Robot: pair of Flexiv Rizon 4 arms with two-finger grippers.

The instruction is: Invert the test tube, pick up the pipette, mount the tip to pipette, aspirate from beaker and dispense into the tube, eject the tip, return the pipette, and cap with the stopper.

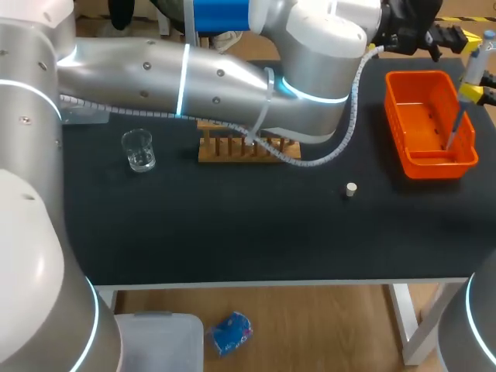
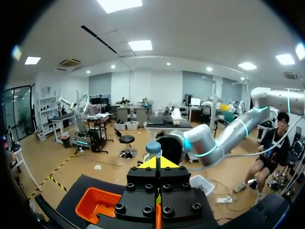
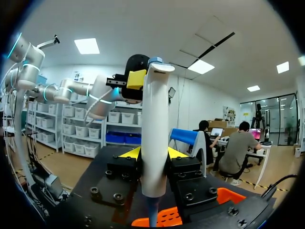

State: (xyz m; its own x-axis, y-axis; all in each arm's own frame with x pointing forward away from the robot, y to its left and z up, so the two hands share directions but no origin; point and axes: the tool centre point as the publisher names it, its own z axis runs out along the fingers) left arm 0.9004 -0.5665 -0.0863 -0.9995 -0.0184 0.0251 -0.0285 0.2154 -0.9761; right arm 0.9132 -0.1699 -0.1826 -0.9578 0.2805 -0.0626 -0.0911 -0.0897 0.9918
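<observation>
My right gripper [image 1: 479,93] [image 3: 152,153] is shut on the white pipette [image 1: 474,62] [image 3: 155,119] and holds it upright at the table's far right. The pipette's thin lower end hangs inside the orange bin [image 1: 403,143] [image 3: 224,194]. My left arm reaches across the table. Its gripper [image 1: 457,39] [image 2: 157,163] [image 3: 136,78] is shut, its yellow tips right at the pipette's blue top button [image 2: 153,148] [image 3: 155,61]. The glass beaker [image 1: 139,151] stands at the left. The small stopper [image 1: 351,189] lies on the mat. The wooden rack [image 1: 240,147] is partly hidden by my left arm; no test tube shows.
My left arm spans the back of the black mat [image 1: 232,225] above the rack, with a cable looping down beside it. The orange bin sits at the right edge.
</observation>
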